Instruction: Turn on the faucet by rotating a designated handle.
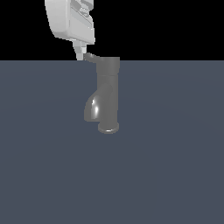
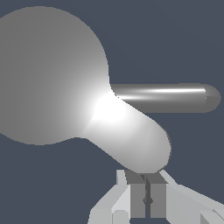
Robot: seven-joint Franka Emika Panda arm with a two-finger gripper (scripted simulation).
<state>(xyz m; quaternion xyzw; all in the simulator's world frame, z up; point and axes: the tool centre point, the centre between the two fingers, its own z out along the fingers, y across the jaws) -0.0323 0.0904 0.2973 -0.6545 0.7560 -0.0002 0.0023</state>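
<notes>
Hand (image 1: 80, 53) is hanging just left of the handle (image 1: 90, 56) tip in the exterior view, fingers pressed together, gripping nothing. Faucet (image 1: 108, 94) is standing upright mid-counter (image 1: 175, 175). I'd be pushing sideways at the lever tip, keeping contact low to avoid slipping over it.

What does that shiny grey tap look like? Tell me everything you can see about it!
The grey glossy metal faucet stands upright on the dark blue-grey floor. It has a round flared base, a straight cylindrical body, a slightly wider top cap and a short curved spout bending downward toward the exterior view's left. A thin short grey lever handle sticks out sideways from the cap on that same side. The white robot gripper hangs right at the handle's tip; whether they touch is unclear.
</notes>
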